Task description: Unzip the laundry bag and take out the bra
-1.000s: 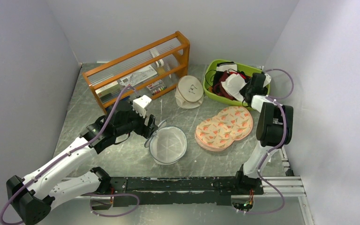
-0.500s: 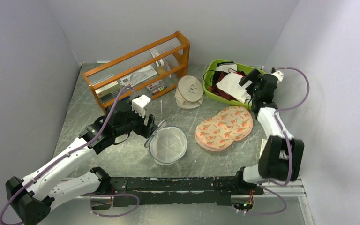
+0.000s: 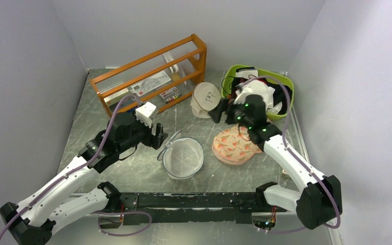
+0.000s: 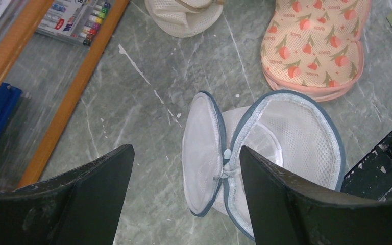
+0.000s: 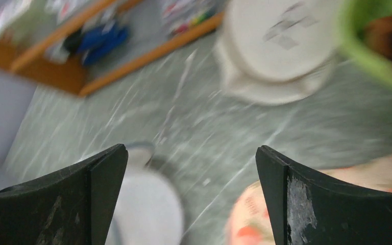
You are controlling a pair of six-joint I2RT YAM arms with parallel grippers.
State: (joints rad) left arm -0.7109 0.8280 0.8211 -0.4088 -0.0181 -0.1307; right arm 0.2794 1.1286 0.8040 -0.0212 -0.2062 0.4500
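Left gripper [image 3: 159,138] angled down, jaws spread, empty; laundry bag [image 4: 291,138] just ahead. Right gripper [image 3: 218,110] likewise spread, empty.

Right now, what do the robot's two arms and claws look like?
The left arm and right arm have white links with black joints, each trailed by a lavender cable. The left claw and right claw are black, with two broad wedge-shaped fingers, scuffed at the edges. A white block sits on the left wrist; green lights glow near the right one.
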